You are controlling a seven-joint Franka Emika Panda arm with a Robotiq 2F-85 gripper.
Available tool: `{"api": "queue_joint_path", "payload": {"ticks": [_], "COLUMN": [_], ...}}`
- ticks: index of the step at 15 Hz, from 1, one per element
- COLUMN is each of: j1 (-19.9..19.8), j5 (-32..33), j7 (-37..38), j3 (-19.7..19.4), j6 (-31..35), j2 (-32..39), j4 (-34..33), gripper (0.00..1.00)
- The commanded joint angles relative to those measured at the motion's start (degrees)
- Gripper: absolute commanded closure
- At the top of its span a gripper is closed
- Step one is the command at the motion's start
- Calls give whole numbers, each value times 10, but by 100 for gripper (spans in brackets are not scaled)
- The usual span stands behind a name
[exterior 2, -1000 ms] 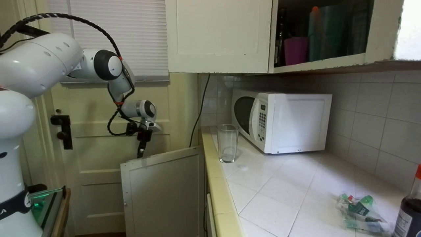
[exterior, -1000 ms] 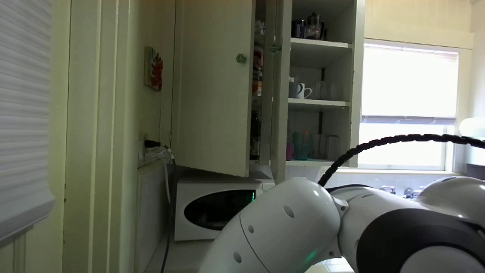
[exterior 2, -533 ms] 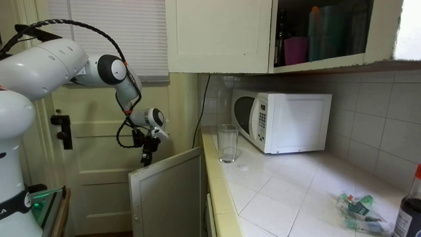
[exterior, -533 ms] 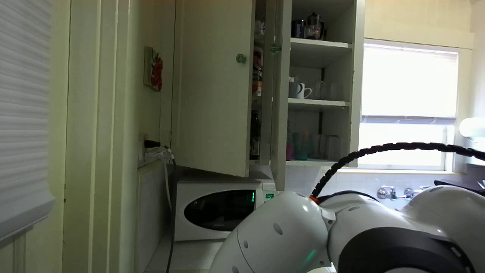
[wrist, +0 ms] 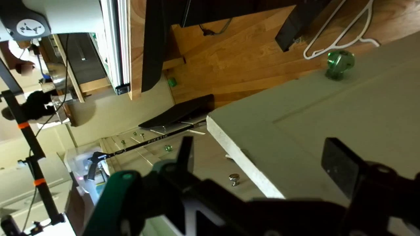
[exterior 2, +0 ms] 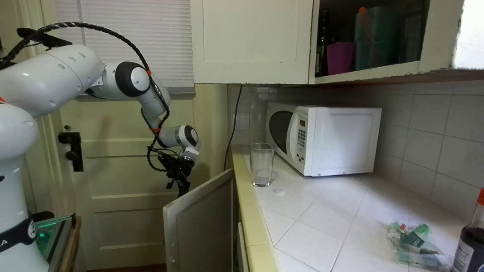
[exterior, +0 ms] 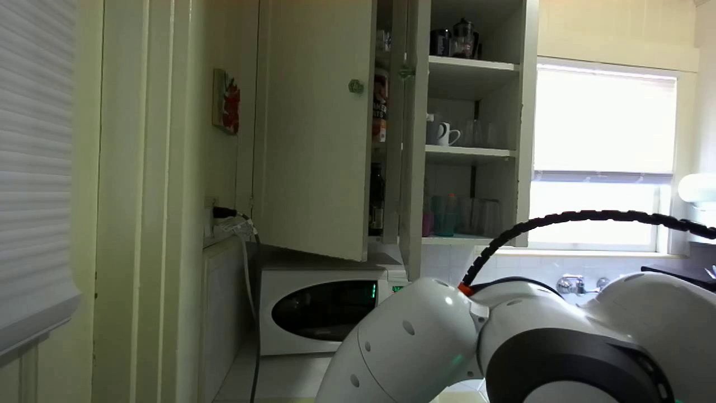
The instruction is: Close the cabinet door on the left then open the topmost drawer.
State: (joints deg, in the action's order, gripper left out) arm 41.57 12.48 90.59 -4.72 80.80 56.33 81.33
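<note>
The lower cabinet door (exterior 2: 202, 226) stands ajar beside the counter. My gripper (exterior 2: 176, 186) is at its free upper edge in an exterior view, one finger reaching down behind that edge. In the wrist view my gripper (wrist: 259, 144) is open, with the door's pale edge (wrist: 244, 160) running between the spread fingers; neither is clearly clamped on it. The door's green glass knob (wrist: 341, 62) shows at upper right. A silver knob (wrist: 234, 179) and a green knob (wrist: 168, 148) sit on cabinet fronts beyond the door. I cannot tell which front is the topmost drawer.
A clear glass (exterior 2: 261, 166) stands near the yellow counter edge (exterior 2: 251, 211), before the microwave (exterior 2: 325, 139). A bottle (exterior 2: 470, 241) and plastic bag (exterior 2: 416, 243) lie further right. Upper cabinet doors (exterior: 316, 140) hang ajar above. A black picker stick (wrist: 147, 142) leans along the fronts.
My gripper has moved right toward the counter and turned. The lower door's free edge has swung right with it, narrowing its opening.
</note>
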Motion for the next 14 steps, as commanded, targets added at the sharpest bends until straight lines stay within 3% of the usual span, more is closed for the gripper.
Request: {"api": "queue_joint_path", "payload": {"ticks": [1,3,6,11,14], "j1": [-11,-36,-54,-41,-43], "j5": [19,-11,-21,-16,-46], "j7": [104,111,65,14,4], "j3": [-5,18,68,131,160], "j6": [13,26,83,158,253], "j2": [-10,-14,-36,-69,-88], "j4": [21,23,42,60,90], "gripper": [0,0,0,0,0]}}
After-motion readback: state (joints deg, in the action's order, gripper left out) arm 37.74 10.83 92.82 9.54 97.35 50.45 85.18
